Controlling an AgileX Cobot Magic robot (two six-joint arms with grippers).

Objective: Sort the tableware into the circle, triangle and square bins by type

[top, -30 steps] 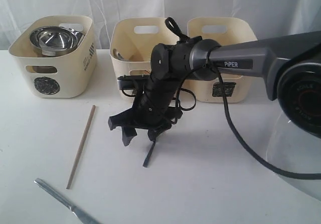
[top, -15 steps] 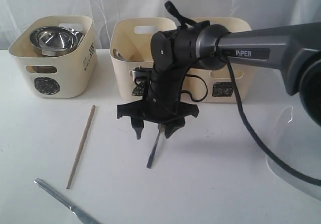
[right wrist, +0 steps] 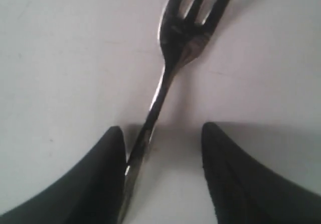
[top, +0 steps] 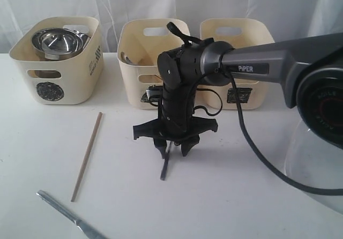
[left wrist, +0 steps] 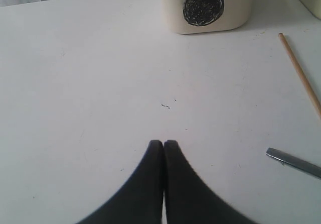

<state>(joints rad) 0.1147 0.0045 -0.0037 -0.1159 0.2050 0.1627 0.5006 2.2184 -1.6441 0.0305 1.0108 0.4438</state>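
The right claw (top: pixel 172 149) points straight down over the steel fork (top: pixel 164 169), jaws part-way in and straddling its handle. In the wrist view one finger (right wrist: pixel 108 158) touches the handle and the other stands clear. The fork lies flat mid-worktop, just in front of the middle tub (top: pixel 134 62). I'd keep the claw low and square across the handle, so the thin steel doesn't skid aside as it closes. A second ago the claw was tilted, wider and further left. The left claw (left wrist: pixel 164 144) is pinched together, empty.

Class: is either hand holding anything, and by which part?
Nothing is held yet. The right hand straddles the fork handle, jaws apart; the left hand is shut, empty.
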